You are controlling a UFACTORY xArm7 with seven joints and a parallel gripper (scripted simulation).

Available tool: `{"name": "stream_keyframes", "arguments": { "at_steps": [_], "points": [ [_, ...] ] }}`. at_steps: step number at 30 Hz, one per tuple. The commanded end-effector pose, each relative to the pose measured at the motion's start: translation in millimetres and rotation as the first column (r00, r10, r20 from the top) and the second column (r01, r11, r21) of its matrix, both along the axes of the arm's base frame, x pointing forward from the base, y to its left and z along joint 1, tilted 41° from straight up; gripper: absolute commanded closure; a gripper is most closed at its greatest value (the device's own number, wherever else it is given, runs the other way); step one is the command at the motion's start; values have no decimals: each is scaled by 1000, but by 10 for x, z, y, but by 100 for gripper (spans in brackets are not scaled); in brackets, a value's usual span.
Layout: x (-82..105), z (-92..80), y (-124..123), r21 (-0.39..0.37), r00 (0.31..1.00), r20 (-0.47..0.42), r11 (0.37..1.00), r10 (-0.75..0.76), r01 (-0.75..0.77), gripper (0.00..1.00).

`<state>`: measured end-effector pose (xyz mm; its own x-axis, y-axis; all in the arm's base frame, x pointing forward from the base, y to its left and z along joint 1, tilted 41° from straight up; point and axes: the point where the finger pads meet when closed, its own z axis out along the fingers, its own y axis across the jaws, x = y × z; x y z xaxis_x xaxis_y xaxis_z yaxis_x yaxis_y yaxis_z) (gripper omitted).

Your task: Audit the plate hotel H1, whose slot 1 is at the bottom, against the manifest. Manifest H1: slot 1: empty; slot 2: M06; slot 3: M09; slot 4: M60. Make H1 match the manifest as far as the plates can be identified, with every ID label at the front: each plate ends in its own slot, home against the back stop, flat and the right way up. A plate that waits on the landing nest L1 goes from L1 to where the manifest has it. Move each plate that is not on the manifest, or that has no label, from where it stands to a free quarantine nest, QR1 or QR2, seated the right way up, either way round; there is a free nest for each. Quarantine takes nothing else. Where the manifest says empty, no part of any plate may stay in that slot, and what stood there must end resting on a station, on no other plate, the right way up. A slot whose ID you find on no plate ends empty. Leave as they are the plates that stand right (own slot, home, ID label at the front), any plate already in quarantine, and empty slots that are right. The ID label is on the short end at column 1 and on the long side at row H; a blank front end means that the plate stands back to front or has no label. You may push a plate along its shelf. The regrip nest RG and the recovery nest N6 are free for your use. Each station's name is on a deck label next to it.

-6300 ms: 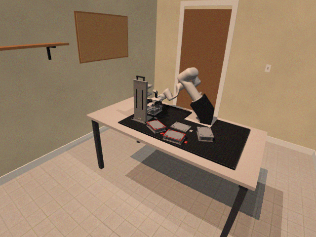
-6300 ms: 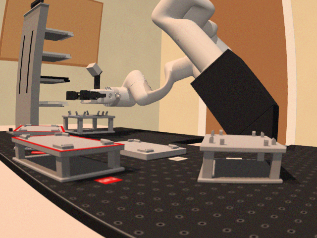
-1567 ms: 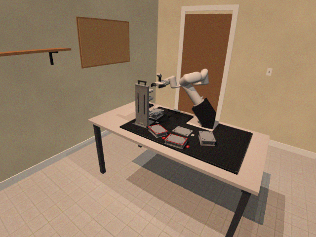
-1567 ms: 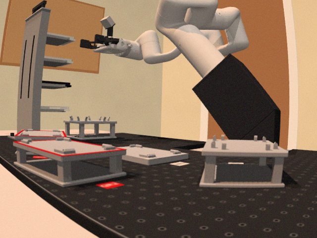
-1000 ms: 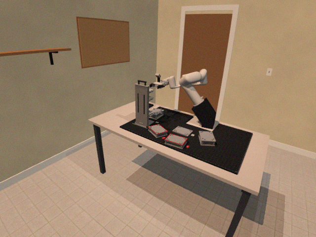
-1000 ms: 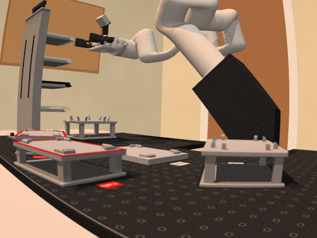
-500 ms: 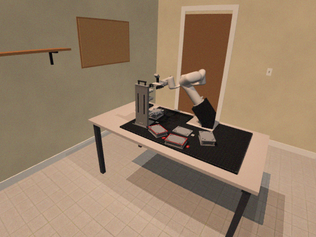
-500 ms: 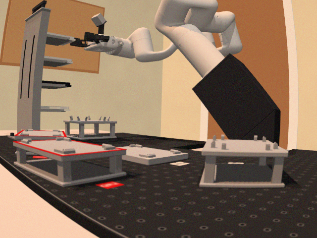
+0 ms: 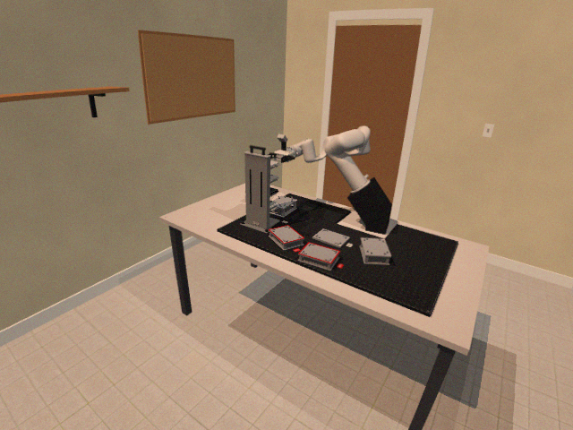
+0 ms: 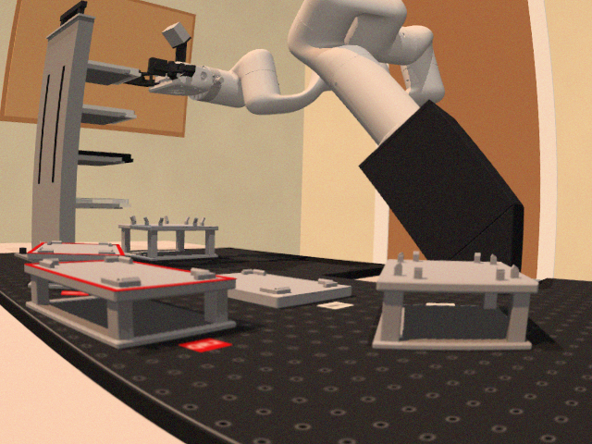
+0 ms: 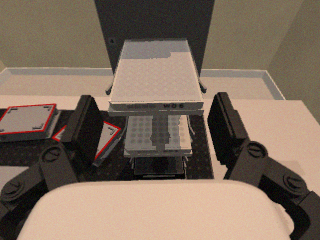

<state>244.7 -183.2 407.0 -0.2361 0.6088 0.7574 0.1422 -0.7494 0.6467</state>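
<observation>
The plate hotel H1 is a grey tower at the left of the deck. Each of its shelves holds a plate. My gripper is open and level with the top slot, with one finger on either side of the front end of the top plate. That pale plate has a dark label on its front end, too small to read surely. Below it are a pale plate, a dark plate and a clear plate.
Two red-edged quarantine nests stand in front of the hotel. A raised nest with pins stands beside the hotel. A flat nest and a raised nest lie to the right. The arm's black base is behind them.
</observation>
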Motion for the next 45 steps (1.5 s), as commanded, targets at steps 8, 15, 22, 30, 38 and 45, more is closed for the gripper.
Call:
{"name": "stream_keyframes", "arguments": {
  "at_steps": [8, 15, 22, 30, 38, 45],
  "points": [
    [18, 6, 5, -2, 1000, 0, 1000, -1, 1, 0],
    [62, 10, 18, -2, 1000, 0, 1000, -1, 1, 0],
    [95, 13, 26, -2, 1000, 0, 1000, -1, 1, 0],
    [146, 18, 40, -2, 1000, 0, 1000, -1, 1, 0],
    [184, 22, 51, -2, 1000, 0, 1000, 0, 0, 0],
    [229, 26, 63, -2, 1000, 0, 1000, 0, 0, 0]
  ]
}}
